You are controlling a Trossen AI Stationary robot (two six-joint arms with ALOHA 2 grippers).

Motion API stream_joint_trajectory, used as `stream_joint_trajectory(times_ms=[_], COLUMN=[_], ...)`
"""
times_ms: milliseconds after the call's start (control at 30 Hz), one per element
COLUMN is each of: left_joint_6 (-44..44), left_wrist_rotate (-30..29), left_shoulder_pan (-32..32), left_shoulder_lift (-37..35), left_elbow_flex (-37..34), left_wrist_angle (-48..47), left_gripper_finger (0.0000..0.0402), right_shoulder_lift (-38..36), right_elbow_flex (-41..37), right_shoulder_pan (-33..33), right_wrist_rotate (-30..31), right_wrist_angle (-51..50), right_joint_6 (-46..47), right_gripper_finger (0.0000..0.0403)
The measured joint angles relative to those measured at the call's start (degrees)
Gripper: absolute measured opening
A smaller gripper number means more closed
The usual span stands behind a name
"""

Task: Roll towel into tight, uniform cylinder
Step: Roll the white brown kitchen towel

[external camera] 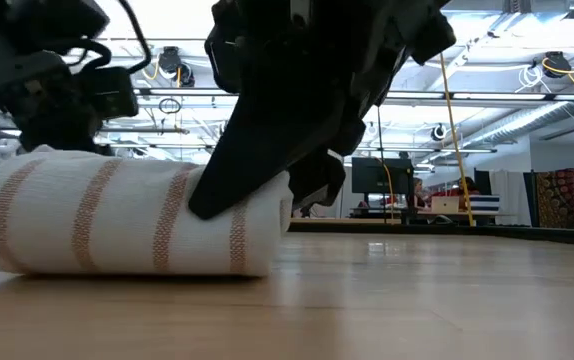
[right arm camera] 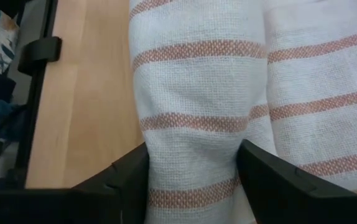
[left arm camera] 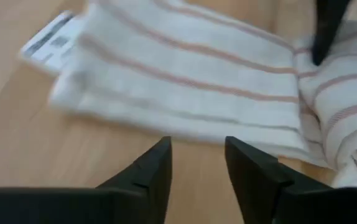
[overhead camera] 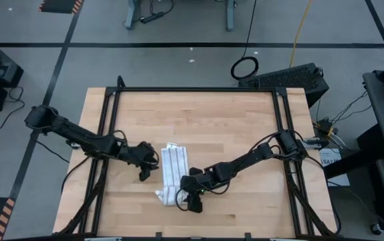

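The towel (overhead camera: 173,171), white with thin reddish stripes, lies as a narrow rolled strip on the wooden table (overhead camera: 232,127), running from far to near. In the low view it shows as a thick roll (external camera: 117,215) resting on the wood. My right gripper (right arm camera: 191,186) is at the strip's near end, shut on a rolled part of it; the high view shows the gripper (overhead camera: 190,197) on the towel's right. My left gripper (left arm camera: 197,171) stands open over bare wood just left of the towel (left arm camera: 185,81), nothing between its fingers. My right gripper pinches a rolled fold of the towel (right arm camera: 191,124) between its two fingers (right arm camera: 125,177), near the strip's near end. The cloth is squeezed narrower between the fingers. They come slanting down from the table's right. The towel stays lying on the table.
Black frame rails (overhead camera: 110,134) run along the table's left and right sides (overhead camera: 283,127). A printed label (left arm camera: 48,40) sticks out at the towel's far end. Bare wood lies far of the towel and toward the right rail.
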Motion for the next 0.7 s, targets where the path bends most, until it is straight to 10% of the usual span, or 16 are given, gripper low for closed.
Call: stream_joint_trajectory(times_ms=[700], left_joint_6=[28.09], left_wrist_rotate=[4.89], left_shoulder_pan=[9.15], left_shoulder_lift=[20.27], left_elbow_flex=[6.12], left_wrist_angle=[10.4], left_gripper_finger=[0.0057], right_shoulder_lift=[0.0], right_elbow_flex=[0.03], right_shoulder_pan=[2.02], right_wrist_rotate=[1.88], right_wrist_angle=[1.36], right_joint_6=[12.25], right_gripper_finger=[0.0215])
